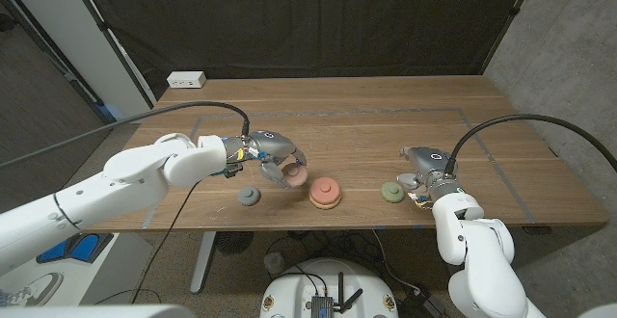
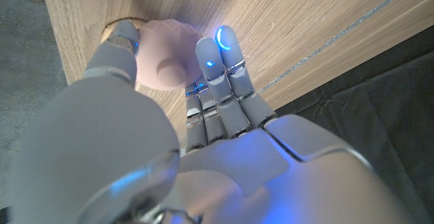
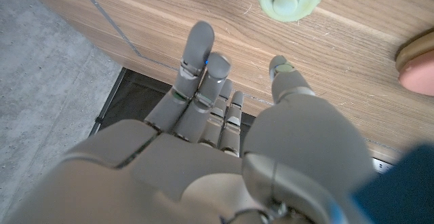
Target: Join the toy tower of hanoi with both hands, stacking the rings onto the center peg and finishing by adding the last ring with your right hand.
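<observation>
Head view: L hand (image 1: 285,169) gripped pink ring (image 1: 294,175) betw. thumb and fingers, raised just off table, w/ stack on center peg (image 1: 325,193) close by at approx. 4 o'clock from it. R hand (image 1: 425,175) stood empty, fingers apart, w/ green ring (image 1: 391,192) just beside it at 8 o'clock. Gray ring (image 1: 250,196) sat at 7 o'clock from L hand; judged L nearer the peg for next drop, green left for R to finish.
</observation>
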